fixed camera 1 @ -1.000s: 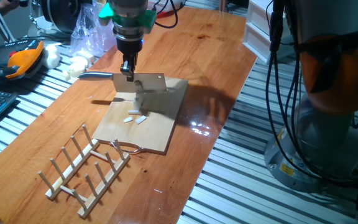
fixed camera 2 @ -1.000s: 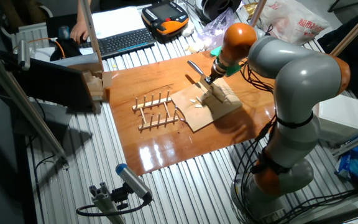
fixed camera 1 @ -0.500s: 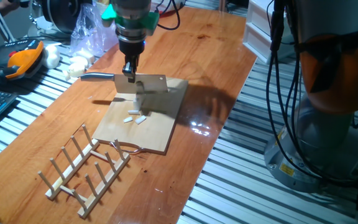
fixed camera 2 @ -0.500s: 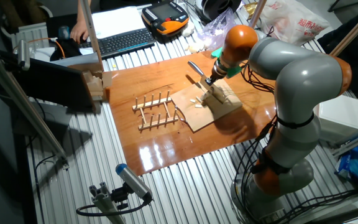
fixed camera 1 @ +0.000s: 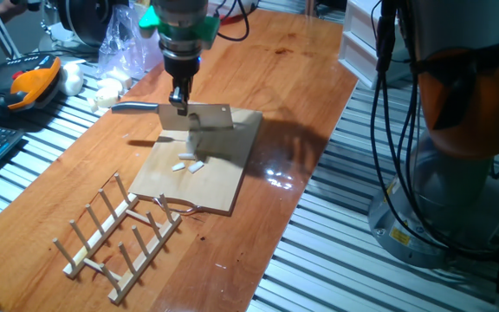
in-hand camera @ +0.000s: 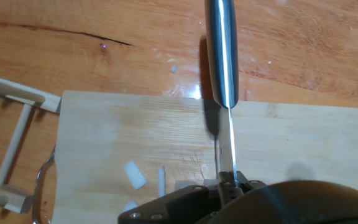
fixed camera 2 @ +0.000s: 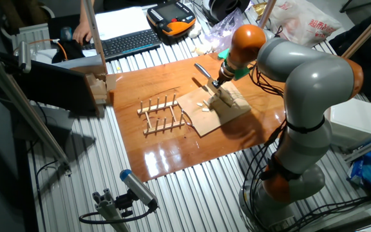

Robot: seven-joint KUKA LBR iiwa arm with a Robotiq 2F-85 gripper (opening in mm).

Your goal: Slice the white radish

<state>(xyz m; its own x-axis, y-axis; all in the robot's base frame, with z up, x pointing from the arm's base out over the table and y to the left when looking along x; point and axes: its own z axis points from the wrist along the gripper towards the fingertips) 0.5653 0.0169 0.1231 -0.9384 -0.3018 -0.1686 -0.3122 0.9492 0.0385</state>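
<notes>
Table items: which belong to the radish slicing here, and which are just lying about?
In use:
- gripper, shut on the cleaver
- white radish pieces
- cutting board

Lying about:
- wooden rack
- plastic bag
- white lumps
- orange pendant
- keyboard

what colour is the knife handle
Shiny silver metal handle of the cleaver knife, clearest in the hand view.

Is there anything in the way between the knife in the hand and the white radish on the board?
Nothing visible. The hand grips the cleaver by its spine, blade over the cutting board. The cut radish bits lie on open board beside the blade. Whether an uncut piece sits under it cannot be seen.
</notes>
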